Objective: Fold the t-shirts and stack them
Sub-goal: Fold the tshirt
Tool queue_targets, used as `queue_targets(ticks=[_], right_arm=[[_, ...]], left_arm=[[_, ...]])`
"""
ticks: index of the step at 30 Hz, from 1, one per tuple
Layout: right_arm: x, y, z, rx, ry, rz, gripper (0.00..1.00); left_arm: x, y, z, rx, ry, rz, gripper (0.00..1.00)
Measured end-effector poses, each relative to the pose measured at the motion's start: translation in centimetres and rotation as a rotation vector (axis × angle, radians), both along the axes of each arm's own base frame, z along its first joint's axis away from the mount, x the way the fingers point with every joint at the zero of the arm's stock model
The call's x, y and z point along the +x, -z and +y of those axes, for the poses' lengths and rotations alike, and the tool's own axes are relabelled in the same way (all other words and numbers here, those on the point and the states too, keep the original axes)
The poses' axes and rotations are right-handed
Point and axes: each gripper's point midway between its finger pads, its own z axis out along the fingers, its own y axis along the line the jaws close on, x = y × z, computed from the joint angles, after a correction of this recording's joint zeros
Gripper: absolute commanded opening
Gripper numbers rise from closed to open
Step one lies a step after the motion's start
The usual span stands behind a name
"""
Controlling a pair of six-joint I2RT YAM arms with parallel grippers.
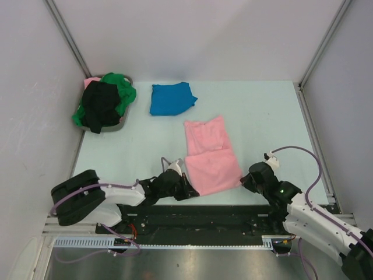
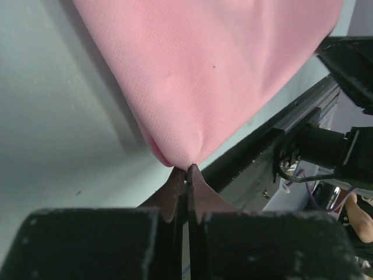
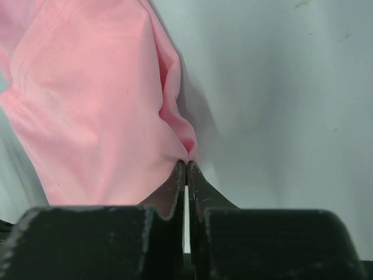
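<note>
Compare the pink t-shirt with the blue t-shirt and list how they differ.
The pink t-shirt lies near the arms; the blue t-shirt lies farther back, beside the basket. The pink t-shirt is pinched at its near corners by the left end effector and right end effector; the blue t-shirt is untouched. The pink t-shirt is spread larger; the blue t-shirt is a smaller bundle. Both are plain cloth on the table.
</note>
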Motion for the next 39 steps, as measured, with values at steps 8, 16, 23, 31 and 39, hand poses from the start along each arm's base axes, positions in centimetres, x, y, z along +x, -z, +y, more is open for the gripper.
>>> queue_targets(ticks=[8, 16, 23, 31, 39], right_arm=[[0.4, -2.3, 0.1, -0.046, 0.008, -0.029, 0.00], [6.6, -7.4, 1.6, -0.033, 0.047, -0.132, 0.00], [13.0, -9.3, 2.8, -0.014, 0.058, -0.161, 0.00], [20.0, -9.8, 4.8, 0.032, 0.040, -0.176, 0.00], [24.9, -8.8, 6.4, 0.072, 0.025, -0.165, 0.00]], left_arm=[[1.0, -5.8, 0.5, -0.066, -0.058, -0.096, 0.00], [6.1, -13.2, 0.0, -0.118, -0.138, -0.241, 0.00], [10.9, -11.1, 2.2, -0.028, -0.220, -0.225, 0.00], [17.0, -9.4, 3.5, 0.013, -0.281, -0.188, 0.00], [22.1, -8.2, 5.3, 0.016, -0.346, -0.151, 0.00]])
